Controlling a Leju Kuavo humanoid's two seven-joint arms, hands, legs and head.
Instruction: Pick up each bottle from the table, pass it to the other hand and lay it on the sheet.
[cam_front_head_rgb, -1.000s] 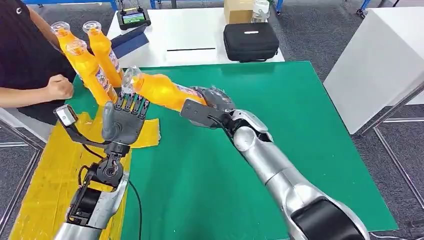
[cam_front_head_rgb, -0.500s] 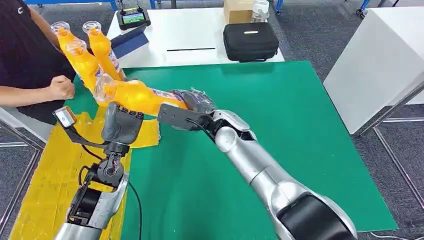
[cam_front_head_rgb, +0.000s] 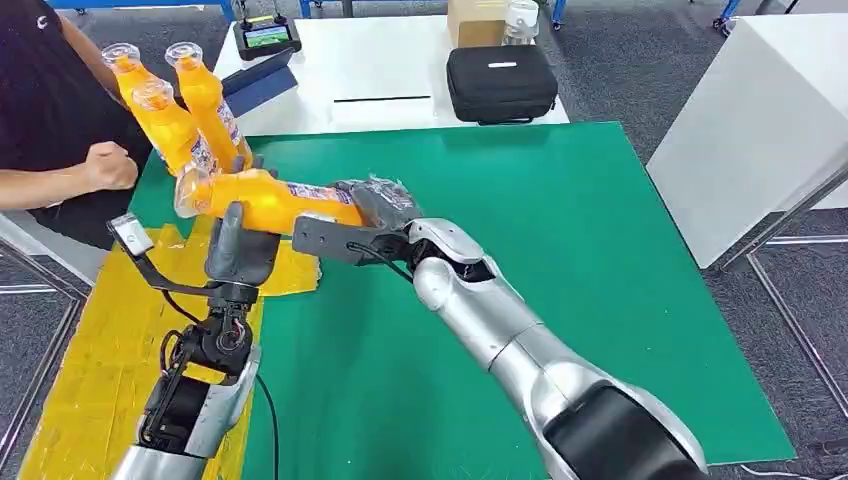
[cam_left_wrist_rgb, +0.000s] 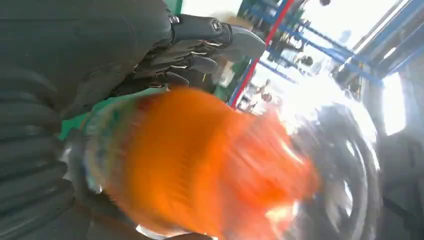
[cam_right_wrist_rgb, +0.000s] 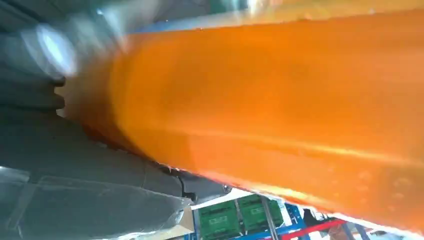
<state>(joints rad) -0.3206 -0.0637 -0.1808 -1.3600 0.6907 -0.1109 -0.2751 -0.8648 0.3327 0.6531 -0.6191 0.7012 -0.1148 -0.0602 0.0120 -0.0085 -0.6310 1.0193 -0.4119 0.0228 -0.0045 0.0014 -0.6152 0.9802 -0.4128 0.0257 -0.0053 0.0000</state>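
Observation:
An orange bottle with a clear cap lies level over the left edge of the green mat. My right hand grips its base end. My left hand comes up beneath its neck end, thumb in front and fingers open on the far side. The bottle is a blur close against the left palm, and the same bottle crosses the right wrist view. The yellow sheet lies below my left arm.
Three more orange bottles stand upright at the mat's far left corner. A person stands just left of them with a fist near the table edge. A black case sits on the white table behind.
My right arm swung the bottle left and lowered it level. My left hand's fingers, upright a second ago, are now behind the bottle, still open. The person's fist pulled back slightly.

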